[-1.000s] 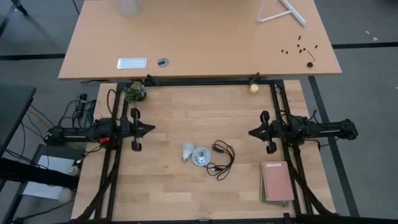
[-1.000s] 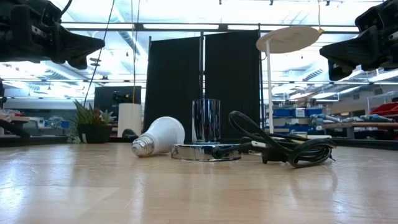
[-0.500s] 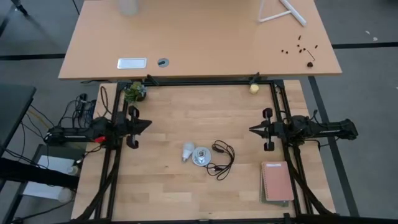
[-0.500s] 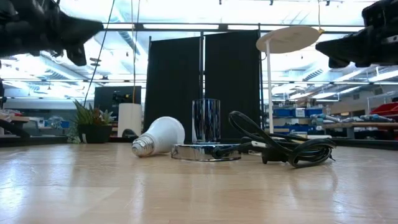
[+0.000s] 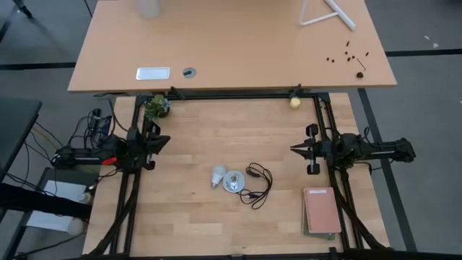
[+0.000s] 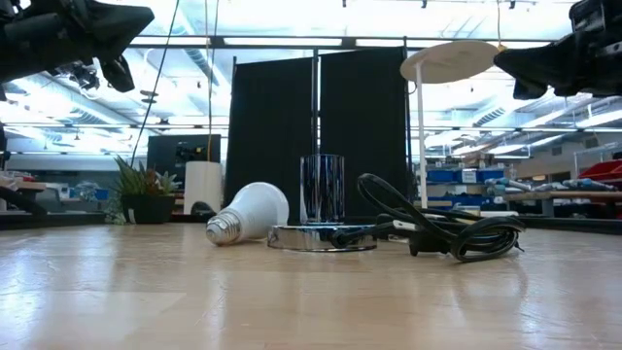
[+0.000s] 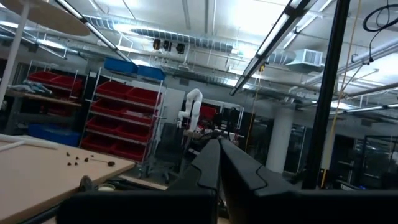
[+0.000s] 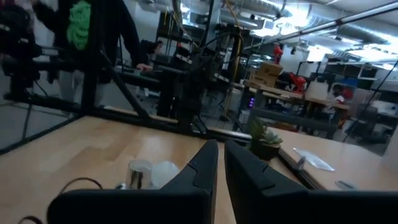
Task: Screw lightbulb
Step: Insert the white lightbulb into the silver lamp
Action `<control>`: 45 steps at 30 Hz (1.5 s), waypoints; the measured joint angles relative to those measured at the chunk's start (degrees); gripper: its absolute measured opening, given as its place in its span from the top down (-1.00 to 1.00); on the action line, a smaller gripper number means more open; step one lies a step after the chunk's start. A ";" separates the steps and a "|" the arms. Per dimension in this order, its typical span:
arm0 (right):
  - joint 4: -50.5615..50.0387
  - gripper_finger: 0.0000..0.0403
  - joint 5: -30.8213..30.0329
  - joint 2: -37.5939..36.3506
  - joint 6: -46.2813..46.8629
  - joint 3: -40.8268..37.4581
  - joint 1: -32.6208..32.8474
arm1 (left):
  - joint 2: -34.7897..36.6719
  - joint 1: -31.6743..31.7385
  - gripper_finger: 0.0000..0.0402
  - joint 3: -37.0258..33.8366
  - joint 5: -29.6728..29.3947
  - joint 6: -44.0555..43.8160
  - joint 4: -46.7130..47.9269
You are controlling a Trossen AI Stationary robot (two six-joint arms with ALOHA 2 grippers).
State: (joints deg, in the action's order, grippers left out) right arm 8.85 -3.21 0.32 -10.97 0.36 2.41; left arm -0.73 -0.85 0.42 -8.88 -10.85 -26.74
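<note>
The lightbulb lies on the bench between both tools, left and right, each closed, empty, well apart.

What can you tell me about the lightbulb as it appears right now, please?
The lightbulb is white, pear-shaped and matte, with a greyish threaded screw base. It lies on its side on the wooden table, close beside the shiny socket disc, screw end pointing away from it. Neither gripper is near it.

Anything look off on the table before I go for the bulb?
Only that the lightbulb lies on its side against the socket disc, screw base pointing away from it. The cord is loosely tangled beside the disc. Nothing looks broken or spilled.
</note>
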 joint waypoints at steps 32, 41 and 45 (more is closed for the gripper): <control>8.98 0.80 10.33 11.47 25.52 7.66 0.20 | -18.82 0.01 0.90 11.72 -8.00 3.25 10.06; -7.50 0.57 8.42 30.57 19.81 24.24 0.46 | -40.27 -3.50 0.87 20.17 -6.88 1.31 13.80; -12.86 0.38 8.31 38.94 17.73 30.61 1.74 | -46.97 -6.89 0.74 22.30 -8.11 -0.37 13.68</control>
State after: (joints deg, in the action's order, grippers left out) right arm -4.01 5.10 39.26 6.76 30.97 4.16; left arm -47.70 -7.74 22.72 -17.00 -11.23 -13.05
